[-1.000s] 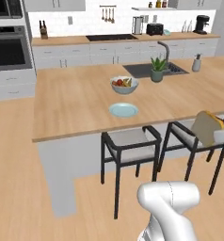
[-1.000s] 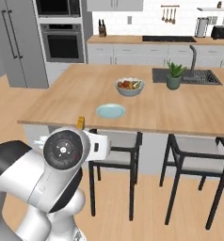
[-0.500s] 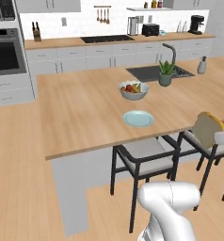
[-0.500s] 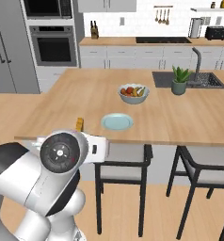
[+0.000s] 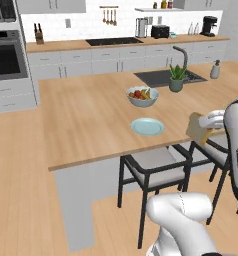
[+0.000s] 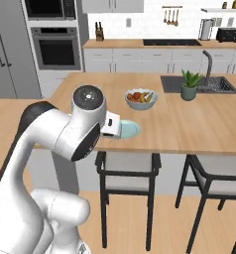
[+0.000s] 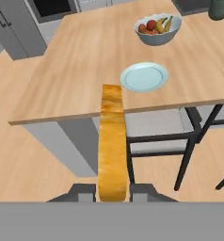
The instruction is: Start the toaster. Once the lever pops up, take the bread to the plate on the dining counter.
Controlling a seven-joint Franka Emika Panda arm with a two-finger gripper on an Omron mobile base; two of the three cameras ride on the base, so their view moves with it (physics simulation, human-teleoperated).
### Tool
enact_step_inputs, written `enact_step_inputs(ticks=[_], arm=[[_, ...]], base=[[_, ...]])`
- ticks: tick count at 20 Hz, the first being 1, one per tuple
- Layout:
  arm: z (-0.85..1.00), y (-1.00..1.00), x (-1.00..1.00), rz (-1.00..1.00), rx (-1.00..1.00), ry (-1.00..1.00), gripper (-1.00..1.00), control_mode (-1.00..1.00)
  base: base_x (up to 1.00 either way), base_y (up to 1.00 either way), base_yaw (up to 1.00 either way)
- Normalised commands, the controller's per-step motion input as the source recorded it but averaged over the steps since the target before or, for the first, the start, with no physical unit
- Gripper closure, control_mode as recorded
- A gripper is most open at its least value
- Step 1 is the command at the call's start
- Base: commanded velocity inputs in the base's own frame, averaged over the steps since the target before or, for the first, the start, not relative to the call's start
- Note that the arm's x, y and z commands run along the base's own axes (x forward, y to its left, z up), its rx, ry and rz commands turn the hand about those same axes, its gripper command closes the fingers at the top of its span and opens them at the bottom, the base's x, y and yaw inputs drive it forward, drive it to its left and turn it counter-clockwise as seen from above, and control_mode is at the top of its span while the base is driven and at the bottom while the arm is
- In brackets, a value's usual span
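Left base view: the large light-wood dining counter (image 5: 86,115) on its grey base fills the middle of the kitchen, with an inset dark sink (image 5: 163,77) at its far right. A small round pale blue-green plate (image 5: 147,126) lies flat near the counter's front edge, bare. Just behind it stands a grey fruit bowl (image 5: 142,96), and further right a small potted green plant (image 5: 177,79) stands beside the sink. At the right edge the white arm holds the square tan bread slice (image 5: 197,128) with its darker crust in the two-finger gripper (image 5: 207,131), off the counter's front edge, above the black-framed stools (image 5: 153,170) and to the right of the plate. On the far wall-side counter sits the black boxy toaster (image 5: 161,31).

Right base view: the arm's white hand covers the left part of the plate (image 6: 129,129); the fruit bowl (image 6: 141,98) sits just beyond it, and the plant (image 6: 190,85) stands by the sink (image 6: 199,83). The toaster (image 6: 227,34) shows at the far right on the wall counter.

Hand view: the bread (image 7: 112,141) stands edge-on, pinched between the two dark finger tips (image 7: 84,191) of the gripper (image 7: 112,194). Beyond it the plate (image 7: 144,77) lies on the dining counter (image 7: 76,70), apart from the bread, with the fruit bowl (image 7: 159,31) behind.
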Motion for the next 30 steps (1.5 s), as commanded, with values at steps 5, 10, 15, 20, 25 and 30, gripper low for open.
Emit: enact_step_inputs(ticks=[5,10,15,20,25,30], arm=[[-0.19,-0.01,0.99,0.0,0.14,0.02,1.0,-1.0],[-0.31,0.12,0.99,0.0,0.24,-0.1,1.0,-1.0],[-0.35,0.31,1.0,0.0,-0.03,-0.01,1.0,-1.0],[-0.51,0.03,1.0,0.0,-0.06,0.0,1.0,-1.0],[-0.62,-0.07,0.61,0.0,-0.05,0.0,1.0,-1.0],[-0.23,-0.01,0.67,0.0,0.0,0.0,1.0,-1.0]], base=[[0.0,0.0,0.0],[0.0,0.0,0.0],[0.0,0.0,0.0],[0.0,0.0,0.0],[0.0,0.0,0.0],[0.0,0.0,0.0]])
